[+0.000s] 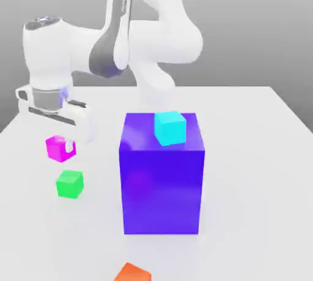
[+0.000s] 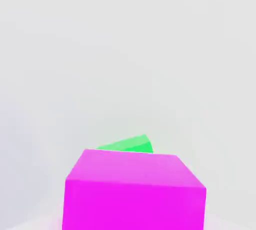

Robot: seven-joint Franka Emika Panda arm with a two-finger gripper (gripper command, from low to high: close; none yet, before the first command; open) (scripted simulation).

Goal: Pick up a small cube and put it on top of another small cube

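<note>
While the exterior view is examined, the pincer (image 1: 66,146) stands clamped on the small cube (image 1: 57,149), held just above the tabletop (image 1: 257,151) and near the green cube (image 1: 69,184). Counted: one magenta, one green, one cyan cube (image 1: 170,128) atop one large blue block (image 1: 162,176), one orange cube (image 1: 132,272). From the hand view, the small cube (image 2: 132,191) appears rigid, light, flat-sided; opposite faces suit the grip, the green cube (image 2: 127,145) beyond.

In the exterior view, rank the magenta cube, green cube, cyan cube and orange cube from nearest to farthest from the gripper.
1. magenta cube, at the gripper itself.
2. green cube, just below it in the picture.
3. cyan cube, atop the blue block, to the view's right.
4. orange cube, at the bottom edge.
</note>
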